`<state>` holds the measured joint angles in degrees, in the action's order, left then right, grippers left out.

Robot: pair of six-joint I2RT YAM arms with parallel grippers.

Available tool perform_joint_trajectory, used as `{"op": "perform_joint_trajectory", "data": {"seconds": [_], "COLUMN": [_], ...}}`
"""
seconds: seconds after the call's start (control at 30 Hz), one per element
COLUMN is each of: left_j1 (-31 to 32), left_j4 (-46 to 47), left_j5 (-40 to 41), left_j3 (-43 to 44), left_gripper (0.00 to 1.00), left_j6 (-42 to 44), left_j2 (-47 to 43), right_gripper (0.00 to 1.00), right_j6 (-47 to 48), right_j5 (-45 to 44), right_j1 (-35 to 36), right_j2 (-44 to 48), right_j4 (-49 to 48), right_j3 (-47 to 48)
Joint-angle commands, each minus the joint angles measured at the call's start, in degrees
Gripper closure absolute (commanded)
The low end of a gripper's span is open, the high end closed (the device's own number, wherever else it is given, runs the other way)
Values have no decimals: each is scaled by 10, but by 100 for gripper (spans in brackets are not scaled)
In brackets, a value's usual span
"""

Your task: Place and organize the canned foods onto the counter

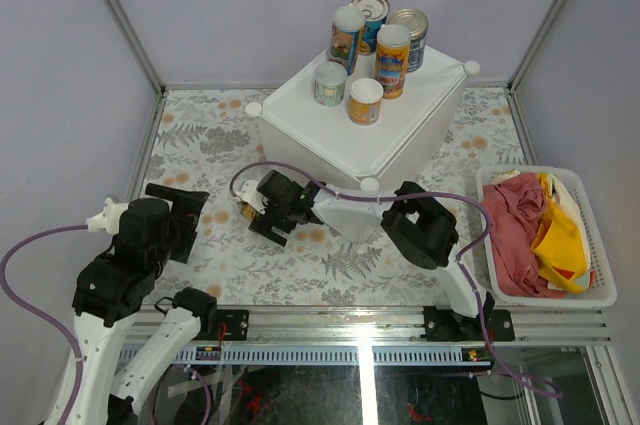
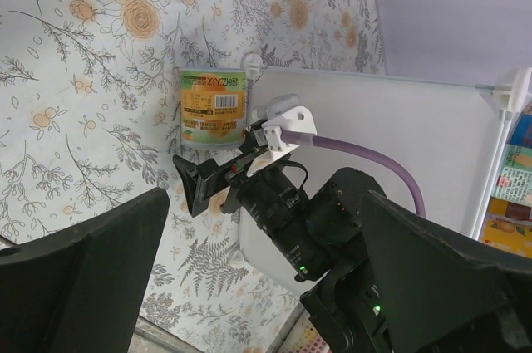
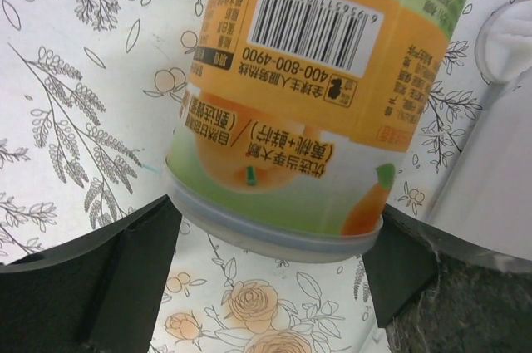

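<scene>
1. Now my right tool (image 3: 273, 224) straddles the orange can (image 3: 316, 95) lying on the floral cloth (image 1: 200, 135) beside the white cube desk (image 1: 395, 140); clamped or not, I cannot tell.
2. Round and only straddled near its rim, it may roll free.
3. My left tool (image 2: 266, 274) stands apart.

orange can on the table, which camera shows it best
Right wrist: the orange can fills the frame, barcode legible. Left wrist shows it smaller, beside the white box. Top view: mostly hidden by the right pincer.

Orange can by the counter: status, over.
Left gripper open, empty. Right gripper straddling orange can on the table, clamped or not unclear. Six cans on the counter. Nothing blocking.
</scene>
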<state>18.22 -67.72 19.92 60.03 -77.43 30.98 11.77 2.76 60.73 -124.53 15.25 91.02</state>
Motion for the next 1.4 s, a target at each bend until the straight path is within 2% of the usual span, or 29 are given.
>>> {"op": "perform_joint_trajectory", "data": {"seconds": [0.0,0.17,0.5,0.63,0.83,0.9,1.1,1.37], "left_j1": [-4,-4,-4,-4,-3,-3,-1,0], "left_j4": [0,-3,-12,-14,-16,-13,-4,3], "left_j5": [3,2,5,9,16,15,17,15], "left_j3": [1,7,15,18,21,19,15,15], "left_gripper": [3,3,3,3,3,3,3,3], "left_j6": [-10,-6,-3,-2,1,0,2,8], "left_j2": [-6,-8,-13,-13,-13,-13,-13,-13], "right_gripper": [9,7,7,13,29,32,35,38], "right_j6": [-66,-113,-141,-143,-136,-132,-128,-123], "right_j5": [11,-11,-61,-77,-88,-93,-96,-84], "right_j1": [6,11,18,21,25,26,32,52], "right_j2": [33,38,39,35,49,63,97,85], "right_j4": [-54,-92,-132,-129,-115,-108,-54,137], "right_j3": [-9,-18,-18,-16,-22,-24,3,126]}}
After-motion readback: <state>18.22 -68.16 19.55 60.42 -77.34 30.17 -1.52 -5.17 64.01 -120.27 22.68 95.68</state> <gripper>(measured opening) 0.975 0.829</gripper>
